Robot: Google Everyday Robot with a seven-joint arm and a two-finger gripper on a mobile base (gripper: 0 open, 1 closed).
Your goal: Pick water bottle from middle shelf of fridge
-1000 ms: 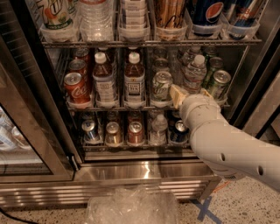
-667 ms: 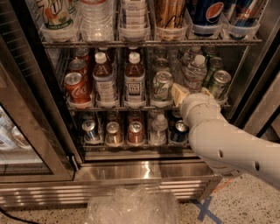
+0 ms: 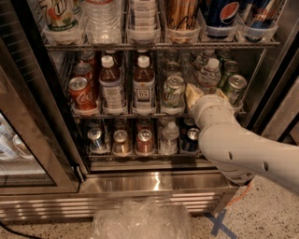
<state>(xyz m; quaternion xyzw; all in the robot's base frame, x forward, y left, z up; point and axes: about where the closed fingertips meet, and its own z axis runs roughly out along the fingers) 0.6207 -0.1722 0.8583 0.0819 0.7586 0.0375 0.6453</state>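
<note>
Hardly anything has moved since a second ago: my white arm [image 3: 247, 149] reaches into the fridge [image 3: 154, 183] from the lower right just as it did, and every drink stands where it stood.

Nearest me, a crumpled sheet of clear plastic film [image 3: 140, 218] lies on the speckled floor, with a blue tape cross [image 3: 217, 224] to its right. At the left stands the glass door with its dark frame [image 3: 32, 140].

My tan-tipped gripper [image 3: 205, 95] is at the front of the middle shelf [image 3: 126, 114], right in front of the small clear water bottle with the white cap [image 3: 209, 74], and hides the bottle's lower part. The claw is partly open.

That bottle stands in the fifth lane from the left. A green and silver can [image 3: 174, 91] is just beside the gripper on the left, and a green can [image 3: 235, 87] is close on the right, so the lane is tightly flanked. Further left I count two brown tea bottles with white caps [image 3: 143, 83] and one red cola can [image 3: 80, 92] at the front, more red cans behind it.

On the lower rack I count four small cans [image 3: 121, 141] and one small clear bottle [image 3: 169, 137] in front. On the top rack I count six lanes of bigger drinks, among them one blue cola can [image 3: 222, 11].
</note>
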